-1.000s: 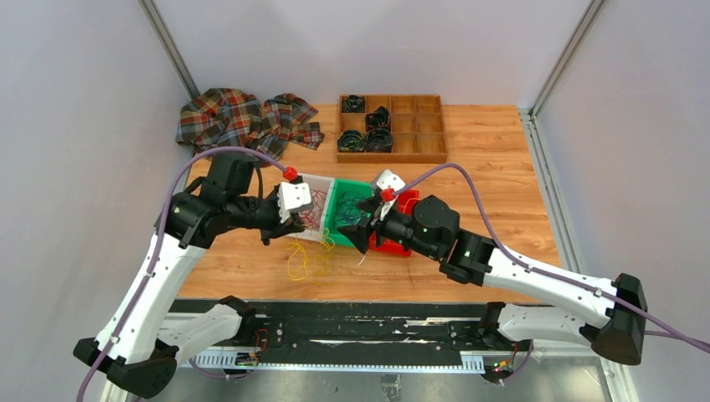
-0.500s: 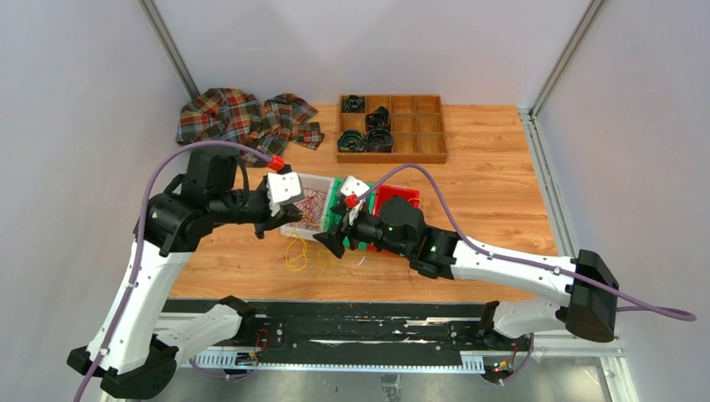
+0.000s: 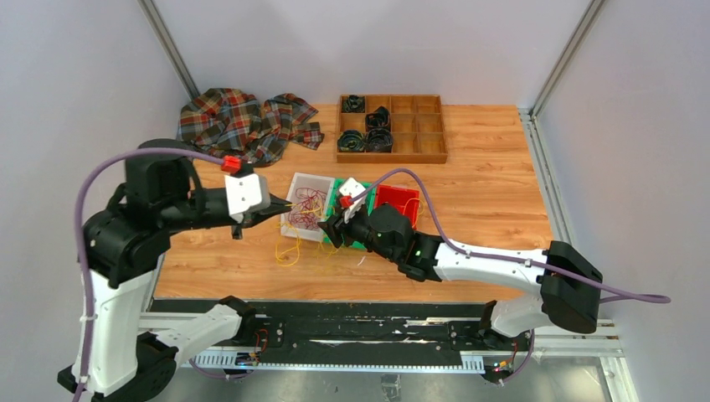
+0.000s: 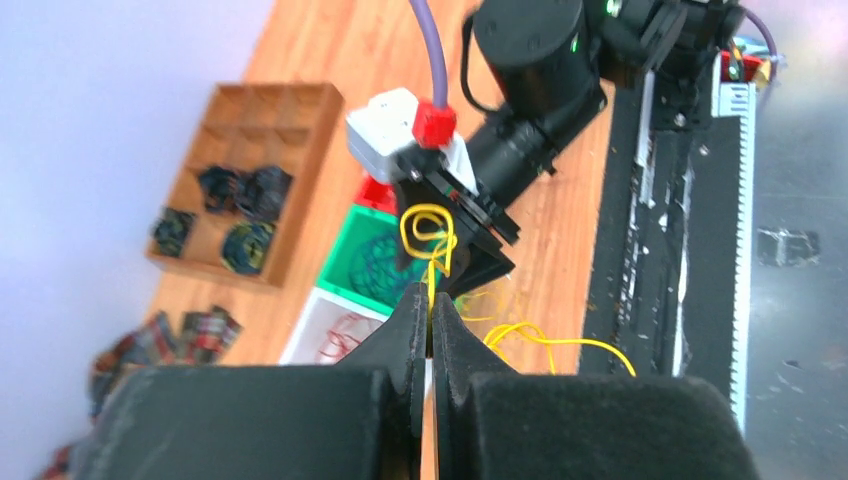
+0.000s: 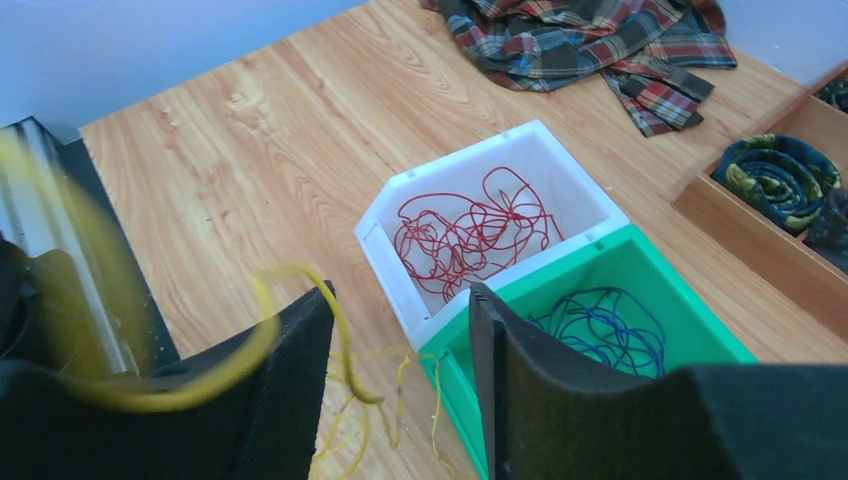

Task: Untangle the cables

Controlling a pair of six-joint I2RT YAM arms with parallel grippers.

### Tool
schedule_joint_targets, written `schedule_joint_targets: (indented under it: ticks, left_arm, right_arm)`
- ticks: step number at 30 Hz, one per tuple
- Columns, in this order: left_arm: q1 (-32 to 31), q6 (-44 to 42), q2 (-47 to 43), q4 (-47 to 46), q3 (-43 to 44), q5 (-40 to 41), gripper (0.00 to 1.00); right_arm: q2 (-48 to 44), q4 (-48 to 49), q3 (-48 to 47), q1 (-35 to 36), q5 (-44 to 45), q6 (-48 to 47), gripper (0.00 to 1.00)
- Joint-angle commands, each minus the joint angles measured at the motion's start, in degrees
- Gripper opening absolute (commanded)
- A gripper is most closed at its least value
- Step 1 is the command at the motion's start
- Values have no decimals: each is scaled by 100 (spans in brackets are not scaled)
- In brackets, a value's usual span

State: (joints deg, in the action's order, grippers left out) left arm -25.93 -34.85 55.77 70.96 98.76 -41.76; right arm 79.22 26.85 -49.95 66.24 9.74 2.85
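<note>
My left gripper (image 4: 430,300) is shut on a thin yellow cable (image 4: 428,232) that runs from its tips across to my right gripper (image 4: 470,245). In the top view the left gripper (image 3: 285,203) hovers at the left side of the white bin (image 3: 295,186). My right gripper (image 5: 400,320) is open, and a yellow cable (image 5: 335,330) drapes over its left finger (image 5: 285,385). Red cables (image 5: 470,235) lie in the white bin (image 5: 385,215). Blue cables (image 5: 600,325) lie in the green bin (image 5: 690,305). More yellow cable hangs in loops above the table in front of the bins.
A red bin (image 3: 398,201) stands right of the green one. A wooden compartment tray (image 3: 419,151) with black coiled bands sits at the back. A plaid cloth (image 3: 243,121) lies at the back left. A black rail (image 3: 360,322) runs along the table's near edge.
My left arm has lifted, drawing the yellow cable out. My right arm has moved slightly left and down, over the front left corner of the green bin.
</note>
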Motion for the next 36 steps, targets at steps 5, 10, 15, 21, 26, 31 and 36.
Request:
schedule_joint_targets:
  ticks: [5, 10, 15, 21, 26, 31, 36]
  left_arm:
    - [-31, 244, 127, 80, 1520, -250, 0]
    - [-27, 358, 314, 72, 2256, -258, 0]
    - [-21, 110, 639, 67, 3263, 190, 0]
    - [-31, -50, 767, -861, 3819, 1109, 0]
    - [-18, -175, 631, -1677, 3623, 1452, 0]
    - [-21, -171, 493, -1774, 3255, 1331, 0]
    - [-19, -16, 177, -1778, 2493, 984, 0]
  right_arm:
    - [153, 734, 385, 30, 458, 292, 43]
    - [190, 784, 464, 30, 448, 426, 38]
    - [161, 859, 807, 30, 507, 775, 38]
    - [148, 1333, 1431, 34, 444, 1354, 43]
    - [244, 1373, 1578, 38, 421, 1683, 42]
    - [-93, 1168, 1460, 34, 405, 1592, 58]
    - [-1027, 410, 763, 30, 158, 1041, 70]
